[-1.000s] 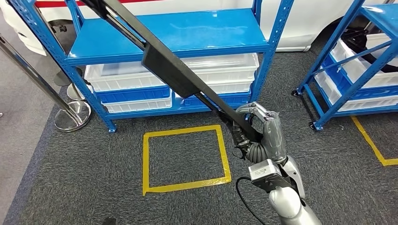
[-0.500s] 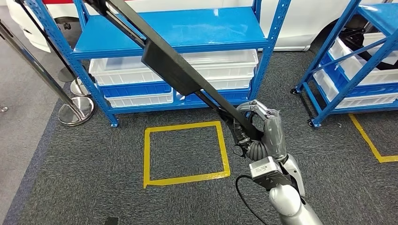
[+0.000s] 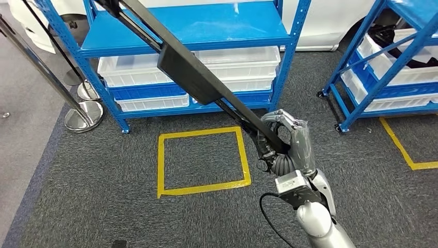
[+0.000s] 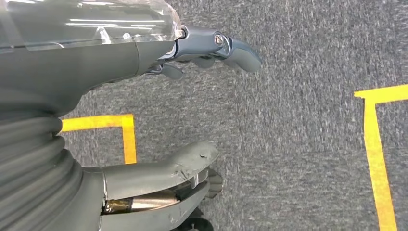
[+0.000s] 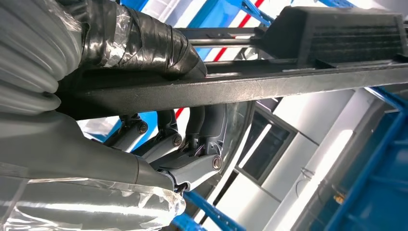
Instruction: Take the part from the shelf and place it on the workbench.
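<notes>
At the upper left of the head view stands a blue metal shelf [image 3: 191,31] with white plastic bins [image 3: 237,64]. The part [image 3: 191,77], a long black matte bar with a flat wide block, runs diagonally to the centre, where the right hand [image 3: 286,147] grips its lower end. On grey carpet, yellow tape [image 3: 201,160] forms a square. The left hand [image 4: 144,120] holds nothing, fingers [image 4: 231,45] apart.

The right arm [image 3: 320,222] rises from the lower edge of the head view, silver, wrist bent forward. The right hand [image 3: 283,143] has its fingers [image 5: 202,125] wrapped round a long black part [image 3: 191,77], with the thumb [image 5: 144,45] pressed on the opposite side. The left hand [image 4: 159,106] hangs palm toward the floor, holding nothing, its thumb [image 4: 163,168] and fingers [image 4: 221,45] apart.
</notes>
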`<state>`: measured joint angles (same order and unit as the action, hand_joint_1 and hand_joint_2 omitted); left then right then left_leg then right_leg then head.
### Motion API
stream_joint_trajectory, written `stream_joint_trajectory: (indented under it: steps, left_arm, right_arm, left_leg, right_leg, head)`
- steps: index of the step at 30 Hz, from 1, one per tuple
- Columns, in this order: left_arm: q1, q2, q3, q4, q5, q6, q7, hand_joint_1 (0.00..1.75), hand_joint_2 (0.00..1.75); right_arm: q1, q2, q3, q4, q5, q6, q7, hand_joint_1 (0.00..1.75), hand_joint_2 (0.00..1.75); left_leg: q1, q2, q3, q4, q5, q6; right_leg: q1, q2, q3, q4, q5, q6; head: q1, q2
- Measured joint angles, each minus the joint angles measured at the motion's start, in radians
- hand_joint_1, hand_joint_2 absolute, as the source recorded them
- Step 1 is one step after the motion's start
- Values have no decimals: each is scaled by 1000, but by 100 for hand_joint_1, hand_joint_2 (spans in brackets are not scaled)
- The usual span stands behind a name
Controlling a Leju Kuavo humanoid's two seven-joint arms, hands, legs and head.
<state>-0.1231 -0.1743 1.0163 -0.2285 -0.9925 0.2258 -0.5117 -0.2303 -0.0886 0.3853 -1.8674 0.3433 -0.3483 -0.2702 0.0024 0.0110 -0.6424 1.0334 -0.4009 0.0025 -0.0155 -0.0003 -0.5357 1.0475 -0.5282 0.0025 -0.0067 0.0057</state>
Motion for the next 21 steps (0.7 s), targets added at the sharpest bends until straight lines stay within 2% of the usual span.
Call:
stream_joint_trajectory:
  steps: [1, 2, 3, 5, 6, 7, 8, 10, 11, 12, 13, 16, 17, 18, 20, 21]
  left_arm:
    - [0, 0, 0, 0, 0, 0, 0, 0, 175]
    - [1, 0, 0, 0, 1, 0, 0, 0, 175]
    - [1, 0, 0, 0, 1, 0, 0, 0, 175]
    - [1, 0, 0, 0, 2, 0, 0, 0, 175]
    - [2, -1, 0, 0, 2, 0, 0, 0, 175]
    - [2, -1, 0, 0, 2, 0, 0, 0, 175]
    - [2, -1, 0, 0, 2, 0, 0, 0, 175]
    - [1, -1, 0, 0, 3, 0, 0, 0, 175]
    - [0, 0, 0, 0, 3, 0, 0, 0, 175]
    - [-1, 1, 0, 0, 3, 0, 0, 0, 175]
    - [-1, 1, 0, 0, 3, 0, 0, 0, 175]
    - [-1, 1, 0, 0, 3, 0, 0, 0, 175]
    - [-2, 1, 0, 0, 3, 0, 0, 0, 175]
    - [-2, 1, 0, 0, 3, 0, 0, 0, 175]
    - [-3, 1, 0, 0, 3, 0, 0, 0, 175]
    - [-3, 1, 0, 0, 3, 0, 0, 0, 175]
  right_arm:
    - [0, 0, 0, 0, -1, 1, 0, 175, 175]
    - [-1, 0, 0, 0, -2, 2, 0, 175, 175]
    - [-1, 0, 0, 0, -3, 3, 0, 175, 175]
    - [-1, 0, 0, 0, -5, 6, 0, 175, 175]
    - [0, 0, 0, 0, -6, 6, 0, 175, 175]
    - [0, 0, 0, 0, -8, 6, 0, 175, 175]
    - [1, 0, 0, 0, -9, 6, 0, 175, 175]
    - [1, 0, 0, 0, -12, 6, 0, 175, 175]
    - [1, 0, 0, 0, -13, 6, 0, 175, 175]
    - [1, 0, 0, 0, -13, 6, 0, 175, 175]
    - [1, 0, 0, 0, -14, 6, 0, 175, 175]
    - [1, 0, -1, 0, -14, 6, 0, 175, 175]
    - [2, 0, -1, 0, -15, 6, 0, 175, 175]
    - [2, 0, -2, 0, -15, 6, 0, 175, 175]
    - [3, 0, -4, 1, -16, 7, 0, 175, 175]
    - [4, 0, -6, 1, -17, 7, 0, 175, 175]
  left_leg:
    - [2, -1, -5, 8, -9, -5]
    - [4, -2, -14, 29, -31, -10]
    - [6, -2, -28, 69, -66, -15]
    - [8, -3, -66, 188, -145, -22]
    - [9, -3, -78, 239, -167, -23]
    - [9, -3, -76, 261, -171, -23]
    - [8, -3, -55, 247, -159, -21]
    - [5, -5, 31, 124, -118, -7]
    - [2, -6, 73, 59, -105, 0]
    - [-2, -7, 101, 14, -98, 5]
    - [-6, -7, 113, -10, -97, 10]
    - [-8, -5, 113, -34, -75, 23]
    - [-5, -3, 110, -44, -64, 29]
    - [-3, -1, 105, -53, -52, 35]
    - [-4, 0, 87, -55, -38, 41]
    - [-4, 1, 77, -53, -32, 42]
  right_leg:
    - [-1, -1, -3, -2, 6, -9]
    - [-1, -2, -7, -4, 13, -18]
    - [-1, -3, -13, -6, 20, -26]
    - [3, -4, -27, -5, 32, -34]
    - [5, -4, -36, -3, 38, -35]
    - [7, -4, -46, -2, 44, -35]
    - [9, -4, -55, 1, 50, -35]
    - [12, -2, -68, 4, 59, -32]
    - [13, -1, -73, 4, 64, -29]
    - [12, -1, -76, 4, 68, -24]
    - [11, -2, -78, 3, 73, -18]
    - [7, -2, -81, -3, 82, 0]
    - [7, -1, -87, 8, 68, 4]
    - [6, -1, -99, 37, 38, 7]
    - [4, 0, -135, 143, -46, 12]
    - [3, 0, -150, 199, -75, 15]
  head:
    - [0, 0]
    - [0, 0]
    - [0, 0]
    - [0, 0]
    - [0, 0]
    - [0, 0]
    - [0, 0]
    - [0, 0]
    - [0, 0]
    - [0, 0]
    - [0, 0]
    - [0, 0]
    - [0, 0]
    - [0, 0]
    - [0, 0]
    - [0, 0]
